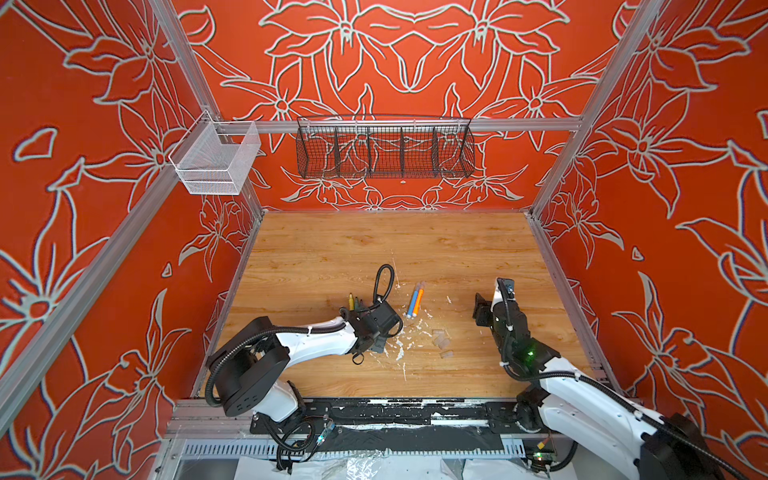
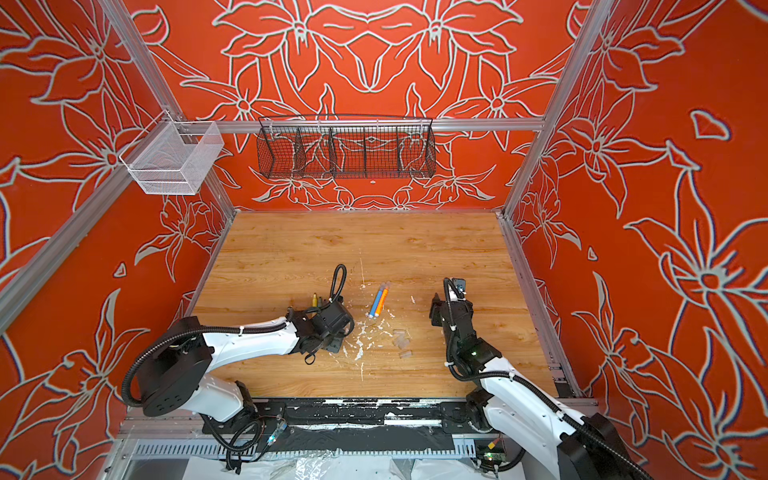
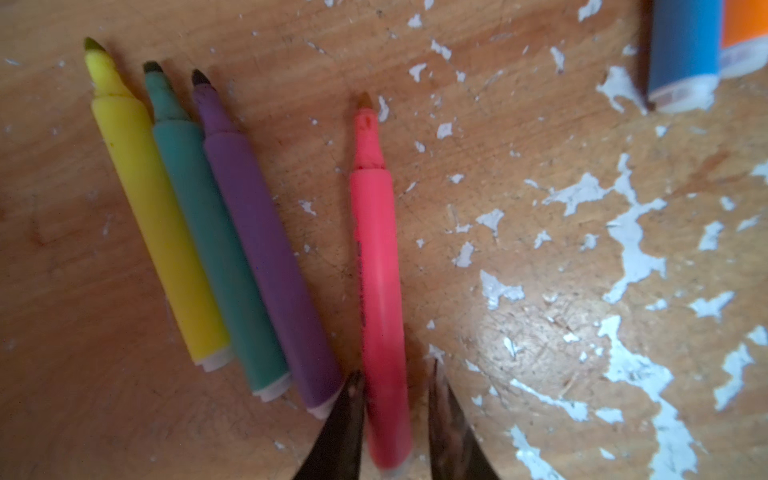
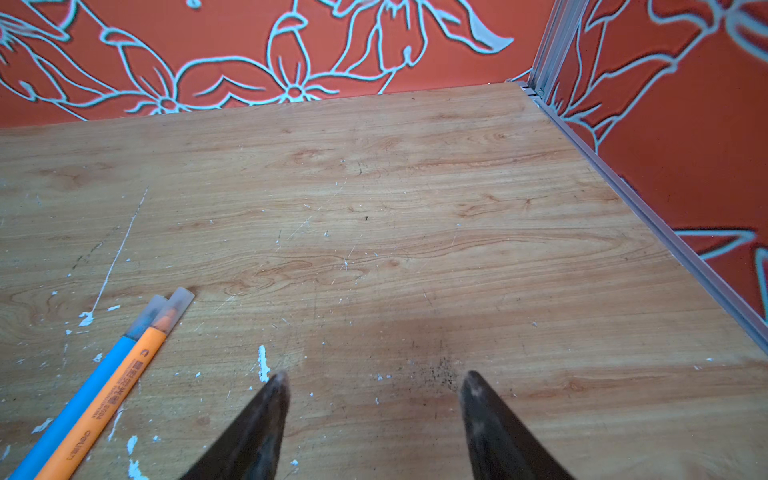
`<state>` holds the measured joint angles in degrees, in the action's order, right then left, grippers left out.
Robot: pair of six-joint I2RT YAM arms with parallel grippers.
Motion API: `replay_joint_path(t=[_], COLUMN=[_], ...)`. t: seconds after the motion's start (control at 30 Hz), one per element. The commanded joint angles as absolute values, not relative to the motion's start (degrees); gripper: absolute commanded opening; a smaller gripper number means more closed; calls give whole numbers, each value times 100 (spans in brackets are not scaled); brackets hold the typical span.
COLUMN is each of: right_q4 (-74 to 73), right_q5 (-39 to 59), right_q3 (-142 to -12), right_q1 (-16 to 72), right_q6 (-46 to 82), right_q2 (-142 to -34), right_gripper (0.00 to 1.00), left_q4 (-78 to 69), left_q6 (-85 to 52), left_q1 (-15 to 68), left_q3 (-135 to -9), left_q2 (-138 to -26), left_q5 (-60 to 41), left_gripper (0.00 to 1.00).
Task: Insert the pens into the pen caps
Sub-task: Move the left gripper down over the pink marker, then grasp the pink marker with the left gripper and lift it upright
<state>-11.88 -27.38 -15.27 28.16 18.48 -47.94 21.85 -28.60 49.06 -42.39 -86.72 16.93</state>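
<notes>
Straddled the tail of the slim pink plastic felt-tip pen [image 3: 376,249] with the left claw [image 3: 395,370], barely parted, unclamped (right claw [image 4: 374,378] wide, empty). Seemed light, stiff, slick; better pinched mid-barrel.

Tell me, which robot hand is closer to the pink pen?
Left. The left gripper has its fingers on either side of the pink pen. The right gripper hovers over the table, beyond the blue pen and orange pen.

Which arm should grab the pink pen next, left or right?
Left. The left pincer straddles the pink pen, a jaw on each side near its rear end. The right pincer hangs open above the table, with no pen between its jaws.
</notes>
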Motion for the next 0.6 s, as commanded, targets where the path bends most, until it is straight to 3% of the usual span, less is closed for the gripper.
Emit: replay_joint_path(t=[0.0,0.57], right_q4=[-1232,-1239], right_q5=[-2709,-2623], right_q3=[-1704,-1740], right_q1=[2794,2790], right_q6=[1890,1850], right_q2=[-4815,-4884], right_gripper=[68,67], left_q4=[2399,2462], left_q6=[-2969,-2902], left_q1=[4944,5019], left_q3=[-4397,-4699], left_q2=[-8909,-9357], left_q5=[1854,1877], left_gripper=[24,0])
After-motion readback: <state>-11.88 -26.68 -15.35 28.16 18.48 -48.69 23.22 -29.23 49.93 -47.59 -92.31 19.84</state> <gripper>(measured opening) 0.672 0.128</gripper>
